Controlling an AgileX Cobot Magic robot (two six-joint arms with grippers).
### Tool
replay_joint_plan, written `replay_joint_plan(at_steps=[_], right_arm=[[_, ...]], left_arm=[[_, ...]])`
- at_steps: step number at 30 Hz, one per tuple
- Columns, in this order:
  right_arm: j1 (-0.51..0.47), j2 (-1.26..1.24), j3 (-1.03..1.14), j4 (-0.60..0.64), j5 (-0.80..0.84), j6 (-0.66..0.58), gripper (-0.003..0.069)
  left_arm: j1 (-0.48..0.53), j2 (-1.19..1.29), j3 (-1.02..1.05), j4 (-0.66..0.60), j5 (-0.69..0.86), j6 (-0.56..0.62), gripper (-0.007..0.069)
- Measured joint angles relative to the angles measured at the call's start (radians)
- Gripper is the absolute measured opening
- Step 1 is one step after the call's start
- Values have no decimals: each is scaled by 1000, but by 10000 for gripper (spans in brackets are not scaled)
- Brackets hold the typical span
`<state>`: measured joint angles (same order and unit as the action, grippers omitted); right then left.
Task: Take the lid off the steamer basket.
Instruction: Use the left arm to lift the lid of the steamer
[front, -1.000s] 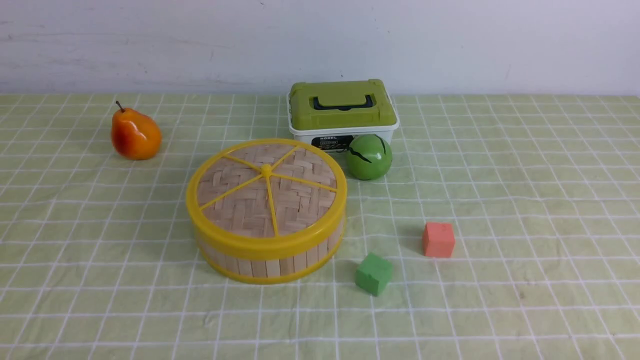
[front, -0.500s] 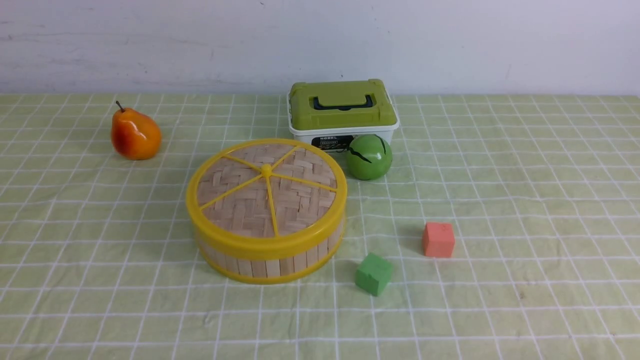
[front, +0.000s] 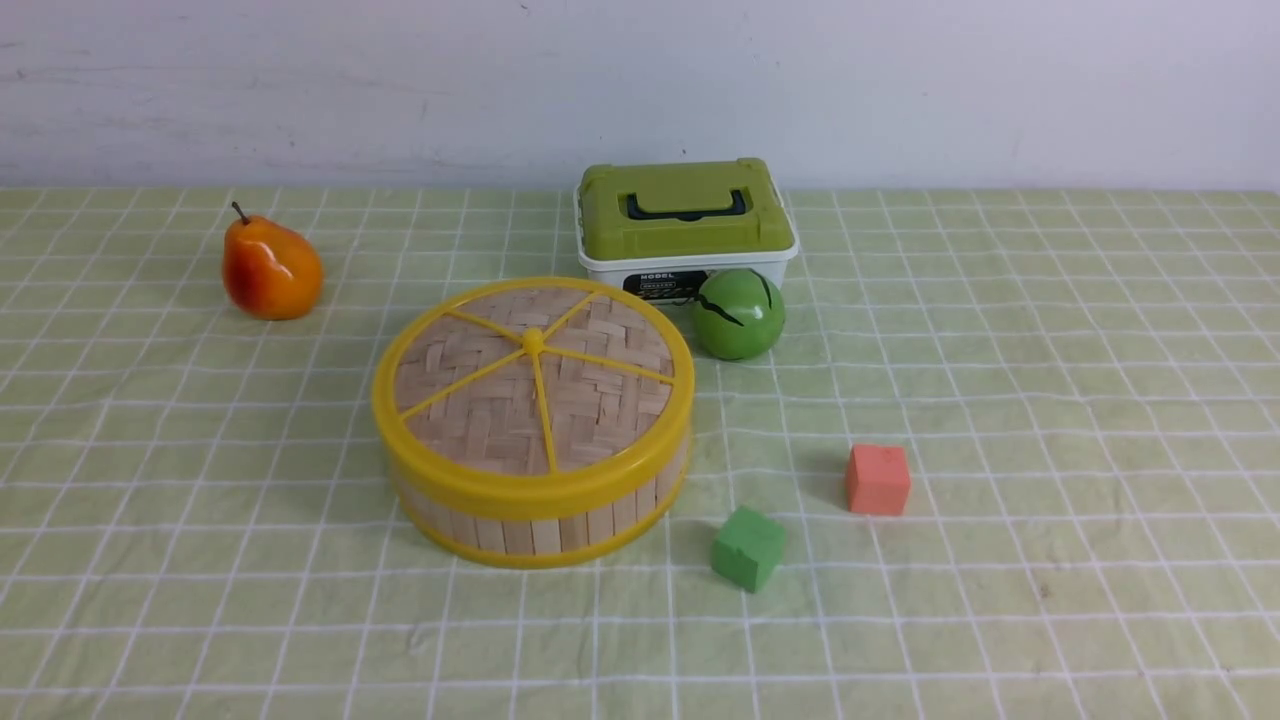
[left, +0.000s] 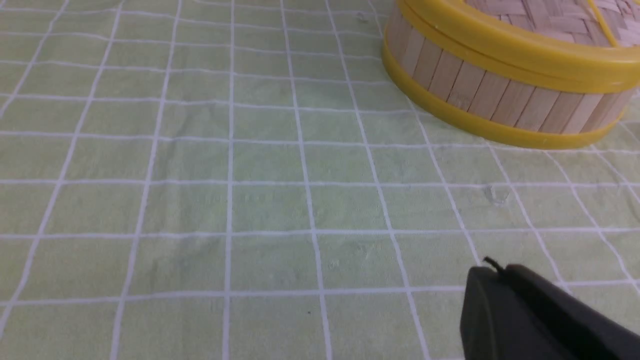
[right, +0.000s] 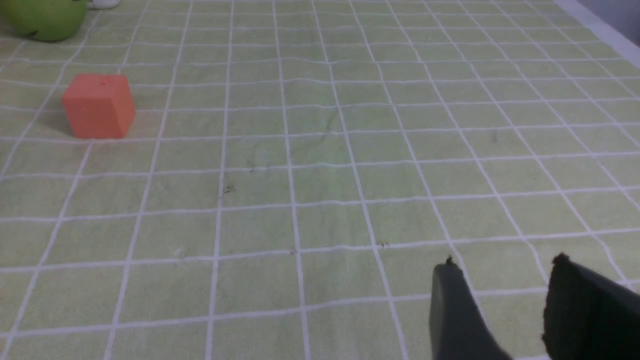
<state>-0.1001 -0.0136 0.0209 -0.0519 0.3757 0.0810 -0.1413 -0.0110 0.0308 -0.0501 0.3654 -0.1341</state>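
Above the grid-patterned surface, the left fingers are closed together, while the right fingers stand apart with a gap between them. Away from both, left of the middle, the round woven lid sits flat on the steamer basket, its yellow rim capping the slats. Near the basket's right side lies a green cube, with a red cube farther right. Beyond are a green ball, a green-lidded box and, far left, an orange pear.
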Motion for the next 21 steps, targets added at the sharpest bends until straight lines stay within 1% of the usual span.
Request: replay_joint_plan(at_steps=[4,6,8,16,21], right_arm=[[0,0,0,0,0,0,241],[0,0,0,0,0,0,241],[0,0,0,0,0,0,241],[0,0,0,0,0,0,241],[0,0,0,0,0,0,241]], left_arm=[[0,0,0,0,-52,0,7],[0,0,0,0,-129,0,11],[0,0,0,0,-163,0,12],[0,0,0,-1,-505,0,19],[0,0,0,-3,-606,-13,22]])
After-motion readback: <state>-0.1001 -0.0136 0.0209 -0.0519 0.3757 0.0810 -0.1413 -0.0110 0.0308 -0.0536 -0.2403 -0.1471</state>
